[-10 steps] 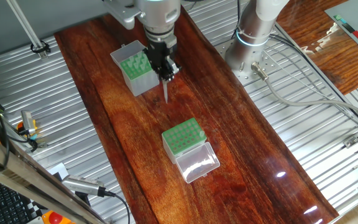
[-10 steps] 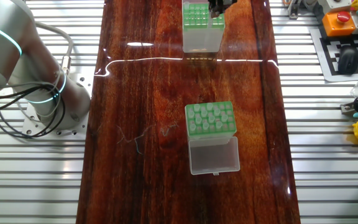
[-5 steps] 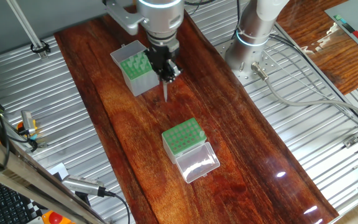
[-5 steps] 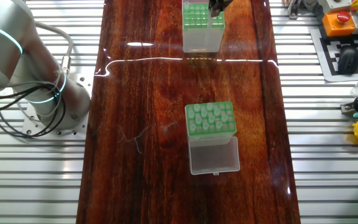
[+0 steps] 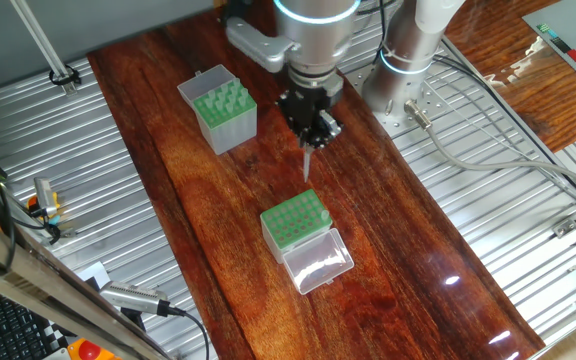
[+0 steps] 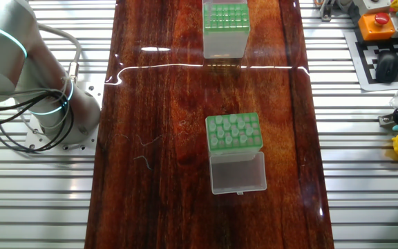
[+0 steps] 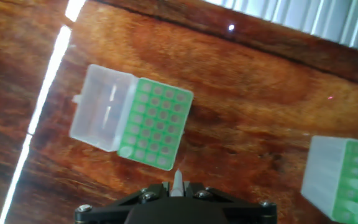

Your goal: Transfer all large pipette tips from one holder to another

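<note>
Bright, even light; white glare streaks the glossy bench (image 6: pixel 150 104) (a long bar also crosses the hand view). Hand view soft and blurry, fixed views sharp, shadows faint.

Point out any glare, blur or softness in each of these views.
One fixed view: sharp, with small bright glints on the table near its right edge. The other fixed view: a thin white reflection line across the wood below the taller holder. Hand view: soft overall, a bright glare streak down the left, the gripper and the pipette tip it holds blurred at the bottom edge.
</note>
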{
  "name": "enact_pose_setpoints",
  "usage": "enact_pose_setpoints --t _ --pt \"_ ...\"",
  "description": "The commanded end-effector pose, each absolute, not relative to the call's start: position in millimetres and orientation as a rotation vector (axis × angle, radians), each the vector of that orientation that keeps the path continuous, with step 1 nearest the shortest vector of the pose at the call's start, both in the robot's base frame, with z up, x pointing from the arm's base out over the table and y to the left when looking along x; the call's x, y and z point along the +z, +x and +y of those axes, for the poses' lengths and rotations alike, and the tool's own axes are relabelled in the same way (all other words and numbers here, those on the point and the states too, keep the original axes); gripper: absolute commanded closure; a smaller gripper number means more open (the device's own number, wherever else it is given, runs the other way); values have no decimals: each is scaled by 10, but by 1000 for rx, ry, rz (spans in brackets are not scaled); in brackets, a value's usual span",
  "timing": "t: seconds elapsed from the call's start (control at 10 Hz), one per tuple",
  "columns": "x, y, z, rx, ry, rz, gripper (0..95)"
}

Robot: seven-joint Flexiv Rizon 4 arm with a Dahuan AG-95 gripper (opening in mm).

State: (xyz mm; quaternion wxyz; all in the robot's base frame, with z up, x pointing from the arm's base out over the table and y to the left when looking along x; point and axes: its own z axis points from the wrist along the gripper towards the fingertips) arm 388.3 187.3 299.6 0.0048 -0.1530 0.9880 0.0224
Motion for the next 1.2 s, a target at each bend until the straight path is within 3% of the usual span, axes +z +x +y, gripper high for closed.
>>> enact_pose_setpoints --t 0.1,1.2 --pt "2992 3896 1879 32 -475 3096 950" --pt "3018 3855 2296 68 -495 3089 950"
